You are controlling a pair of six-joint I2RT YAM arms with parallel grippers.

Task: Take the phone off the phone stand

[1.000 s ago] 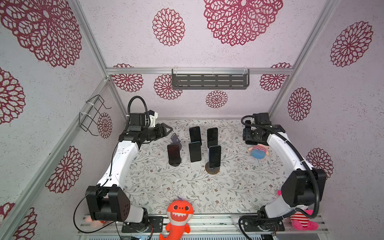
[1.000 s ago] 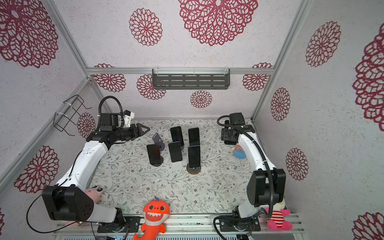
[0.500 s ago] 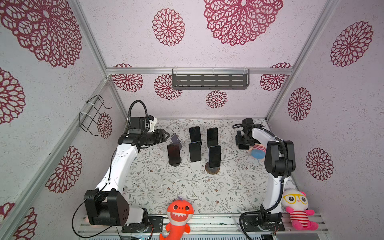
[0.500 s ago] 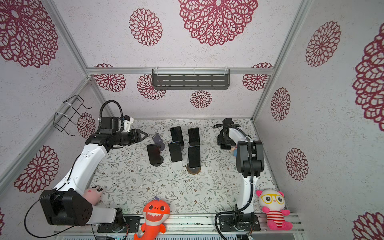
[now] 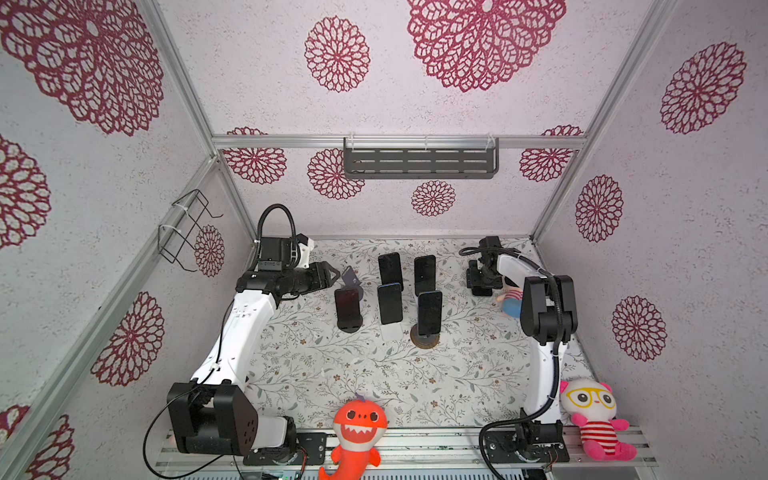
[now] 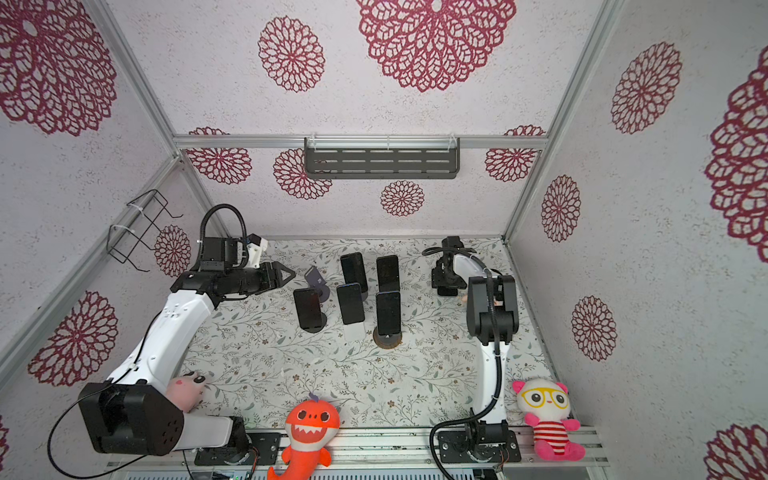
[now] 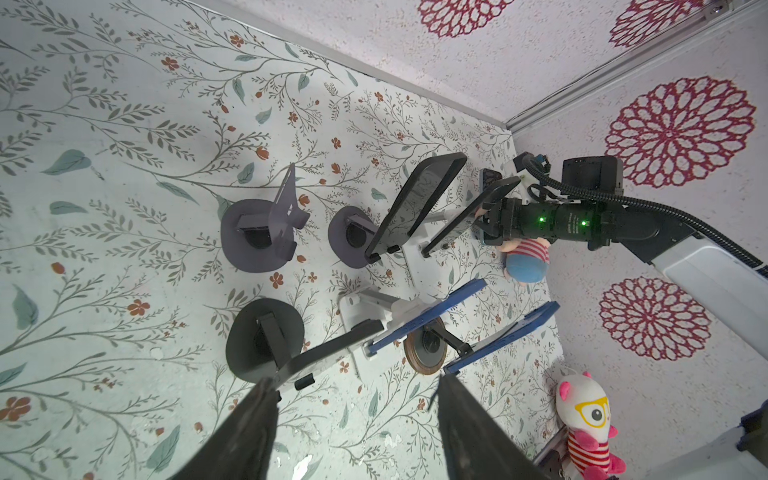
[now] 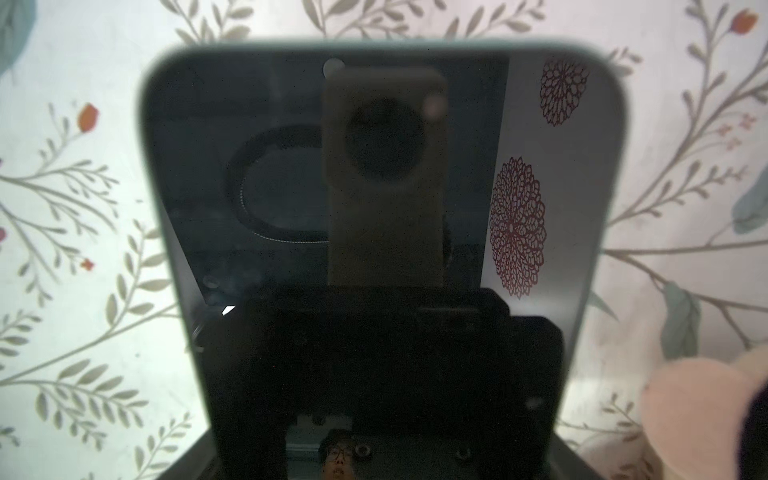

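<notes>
- My left claw (image 5: pixel 332 275) is spread wide with nothing between its jaws. It points across the table (image 5: pixel 374 374) at the row of stands.
- The end phone (image 5: pixel 347 305) on the black stand (image 7: pixel 262 336) is the one nearest it. It lies ahead of my tips and a little toward the front edge, leaning back, with its long axis running up from the stand's lip.
- The left wrist view shows that phone edge-on, close past one finger (image 7: pixel 249 424). I can't judge the gap in depth.
- The purple stand (image 5: pixel 352 276) straight ahead of that claw is bare. Four other phones (image 5: pixel 390 303) sit on stands beyond.
- My right claw (image 5: pixel 481 286) is at the back right, well apart from the stands and just beside the doll (image 5: pixel 512 301).
- A sixth phone (image 8: pixel 374 187) fills its wrist view, screen up, long axis running away from the camera.
- I can't tell whether the right jaws pinch that phone or it lies loose. The screen only mirrors the camera, and both top views show just a dark patch there.
- My left arm looks better placed for the end phone.
</notes>
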